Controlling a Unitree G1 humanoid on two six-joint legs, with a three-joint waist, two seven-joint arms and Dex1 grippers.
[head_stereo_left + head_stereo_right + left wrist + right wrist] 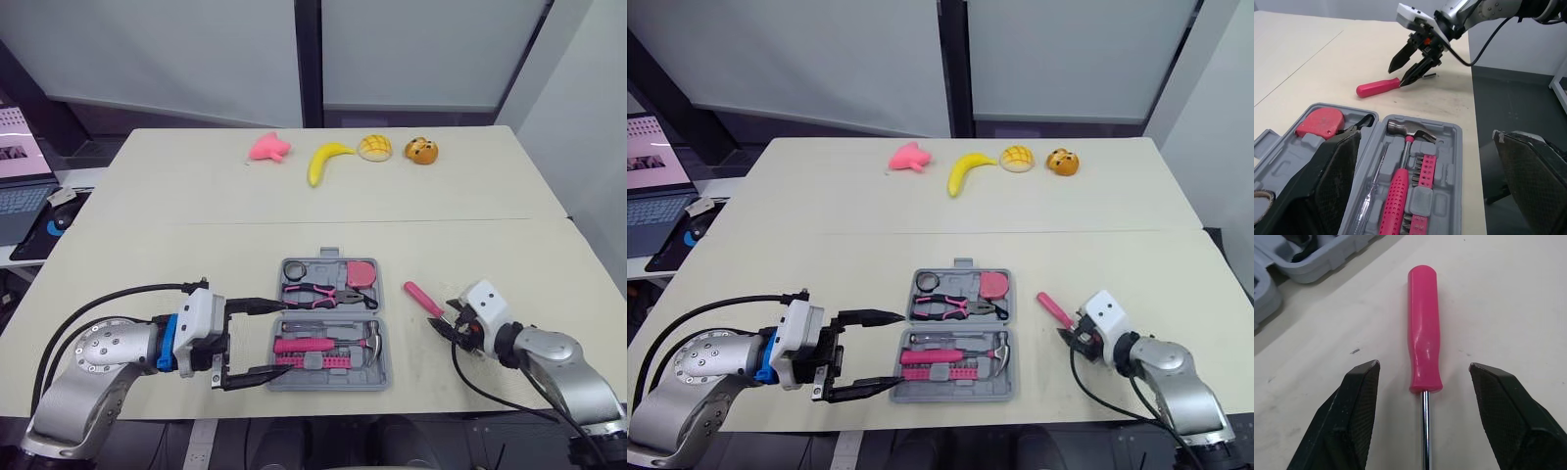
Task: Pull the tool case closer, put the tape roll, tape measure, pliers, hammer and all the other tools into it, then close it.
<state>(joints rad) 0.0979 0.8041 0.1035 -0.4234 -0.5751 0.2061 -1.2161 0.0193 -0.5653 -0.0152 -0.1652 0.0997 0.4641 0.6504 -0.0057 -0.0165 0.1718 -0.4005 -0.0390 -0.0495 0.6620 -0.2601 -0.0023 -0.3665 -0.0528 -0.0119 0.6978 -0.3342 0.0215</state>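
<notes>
Right wrist view: screwdriver (1425, 333), glossy round pink handle.

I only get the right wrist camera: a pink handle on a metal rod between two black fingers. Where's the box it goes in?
Observer: The open grey plastic tool case lies to the robot's left of that pink-handled screwdriver, apart from it.
Visitor: Anything in it yet?
Observer: A pink-handled hammer, pink-and-black pliers, a round pink tape measure and a dark tape roll.
Visitor: And the other arm?
Observer: The left gripper, open, is at the case's left edge.
</notes>
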